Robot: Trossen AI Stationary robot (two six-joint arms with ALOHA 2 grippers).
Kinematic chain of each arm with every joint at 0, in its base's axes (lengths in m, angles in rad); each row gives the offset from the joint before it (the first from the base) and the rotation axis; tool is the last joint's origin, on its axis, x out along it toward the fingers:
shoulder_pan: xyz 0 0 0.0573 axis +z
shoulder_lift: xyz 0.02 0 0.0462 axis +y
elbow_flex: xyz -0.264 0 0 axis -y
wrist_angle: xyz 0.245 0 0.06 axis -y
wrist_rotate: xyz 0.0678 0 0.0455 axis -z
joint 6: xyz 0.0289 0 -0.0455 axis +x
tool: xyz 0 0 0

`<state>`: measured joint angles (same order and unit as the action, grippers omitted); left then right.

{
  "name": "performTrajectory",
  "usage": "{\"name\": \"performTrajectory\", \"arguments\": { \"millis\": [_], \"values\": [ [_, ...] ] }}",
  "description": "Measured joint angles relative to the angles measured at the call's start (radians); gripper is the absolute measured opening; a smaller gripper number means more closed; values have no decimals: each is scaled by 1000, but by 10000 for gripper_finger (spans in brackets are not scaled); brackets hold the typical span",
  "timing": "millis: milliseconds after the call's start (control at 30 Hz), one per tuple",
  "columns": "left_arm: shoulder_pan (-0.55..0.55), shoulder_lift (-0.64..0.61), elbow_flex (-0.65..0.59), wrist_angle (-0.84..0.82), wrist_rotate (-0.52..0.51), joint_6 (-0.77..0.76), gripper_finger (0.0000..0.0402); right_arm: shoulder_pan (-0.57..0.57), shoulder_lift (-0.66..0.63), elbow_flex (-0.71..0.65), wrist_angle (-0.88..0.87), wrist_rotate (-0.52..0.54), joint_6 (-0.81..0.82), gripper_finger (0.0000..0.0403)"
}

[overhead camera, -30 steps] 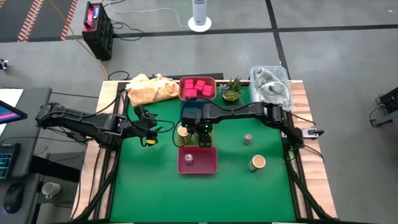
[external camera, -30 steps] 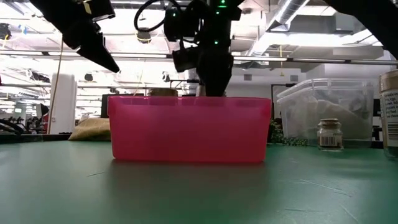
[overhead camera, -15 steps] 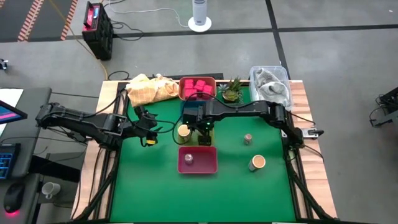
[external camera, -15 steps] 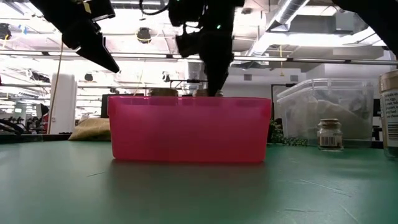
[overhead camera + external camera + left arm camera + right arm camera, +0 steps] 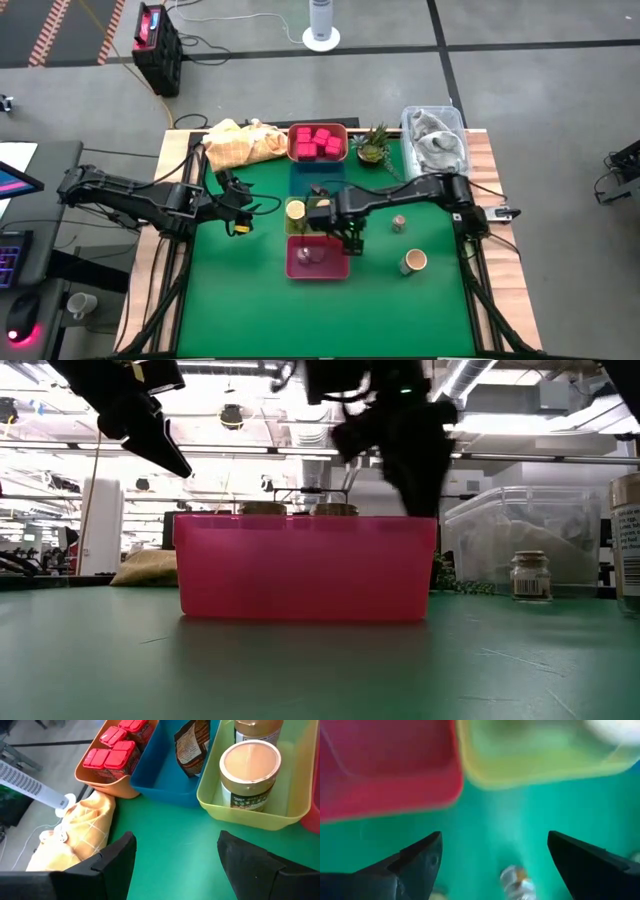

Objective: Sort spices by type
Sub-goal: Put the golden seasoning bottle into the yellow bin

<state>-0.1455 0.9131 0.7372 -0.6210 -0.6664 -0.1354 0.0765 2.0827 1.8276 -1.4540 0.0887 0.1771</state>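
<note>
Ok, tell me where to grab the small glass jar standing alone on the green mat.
Take the small jar around its body just below the lid, coming straight down from above. It stands upright and apart on the mat, so both sides look free. The right hand, open and nearest, seems best placed.

You see a matt green mat (image 5: pixel 250 300) covering the counter, with bare wood (image 5: pixel 487 170) at its edge. The pink tray (image 5: pixel 305 568) is glossy, translucent plastic; the yellow tray (image 5: pixel 250 815) and blue tray (image 5: pixel 160 780) look smooth plastic too. The red boxes (image 5: pixel 112 752) shine. The yellow cloth (image 5: pixel 75 835) is soft and creased.
</note>
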Motion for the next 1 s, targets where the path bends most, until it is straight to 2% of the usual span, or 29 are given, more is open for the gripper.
{"name": "performTrajectory", "arguments": {
  "millis": [200,367,600,833,1000],
  "values": [
    [1,0,0,0,0,16,265,43,-178,-194,1,-43,217,388],
    [1,0,0,12,0,12,265,135,-372,-308,43,-42,462,388],
    [1,0,0,14,0,-14,265,315,-603,-503,146,55,768,388],
    [1,0,0,53,0,-18,265,464,-684,-662,218,203,946,388],
    [1,0,0,54,0,-21,265,545,-678,-713,221,242,1037,388]
  ]
}}
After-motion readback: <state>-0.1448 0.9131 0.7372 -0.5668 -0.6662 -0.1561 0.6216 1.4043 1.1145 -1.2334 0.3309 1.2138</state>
